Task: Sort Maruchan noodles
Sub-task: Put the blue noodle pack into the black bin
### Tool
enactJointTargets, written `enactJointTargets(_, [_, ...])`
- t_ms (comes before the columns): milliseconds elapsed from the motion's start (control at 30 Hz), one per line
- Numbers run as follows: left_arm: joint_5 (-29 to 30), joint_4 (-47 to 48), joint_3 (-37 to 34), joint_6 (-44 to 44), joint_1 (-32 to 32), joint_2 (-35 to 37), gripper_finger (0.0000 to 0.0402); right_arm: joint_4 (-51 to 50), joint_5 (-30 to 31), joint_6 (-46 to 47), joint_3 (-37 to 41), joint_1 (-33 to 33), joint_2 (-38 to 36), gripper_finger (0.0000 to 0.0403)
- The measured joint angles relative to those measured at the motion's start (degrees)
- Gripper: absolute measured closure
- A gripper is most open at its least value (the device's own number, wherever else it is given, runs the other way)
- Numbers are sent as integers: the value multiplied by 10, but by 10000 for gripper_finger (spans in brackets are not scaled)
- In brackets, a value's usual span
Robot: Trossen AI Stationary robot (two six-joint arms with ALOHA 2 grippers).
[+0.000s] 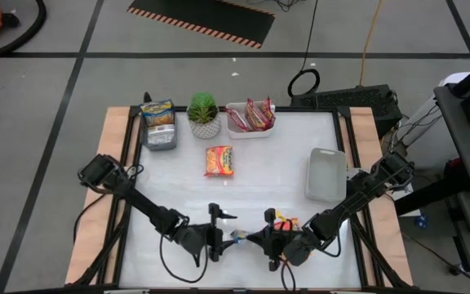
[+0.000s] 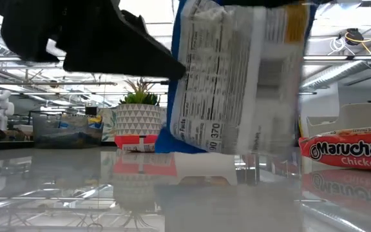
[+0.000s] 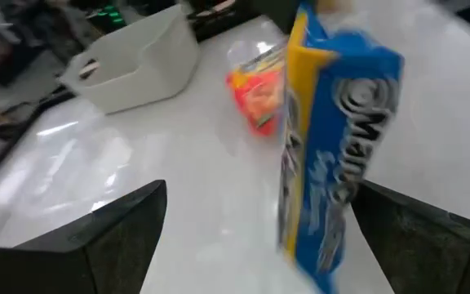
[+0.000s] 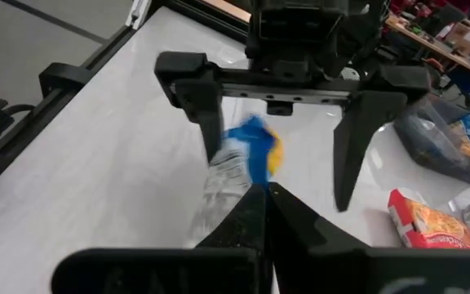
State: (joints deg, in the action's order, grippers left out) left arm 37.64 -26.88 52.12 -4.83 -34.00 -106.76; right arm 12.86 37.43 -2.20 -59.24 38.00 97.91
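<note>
Blue-trimmed noodle packet [image 4: 247, 159] pinched in shut right end effector [image 4: 261, 192], between wide-open, empty left end effector [image 4: 280, 135] fingers.

Two matte blk jointed arms, blk cables looped alongside, left end effector [image 4: 296, 131] w/ flat tapered fingers

a white desk [image 1: 251, 204] with pale wooden side rails. along its far edge a small green potted plant [image 1: 204, 114] stands between a grey tray [image 1: 160, 135] and a white tray [image 1: 247, 122]. another grey tray [image 1: 326, 174] sits near the right edge. beyond, grey floor with a black mat edged in orange stripes [image 1: 206, 18].
</note>
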Motion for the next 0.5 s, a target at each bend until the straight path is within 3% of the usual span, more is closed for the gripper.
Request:
enactJointTargets(167, [-120,-8,0,33,20,0,14,0,0,-1,0,-3,0,403])
enactJointTargets(500, [-126,-8,0,113,36,0,33,1,-2,-6,0,-35,0,403])
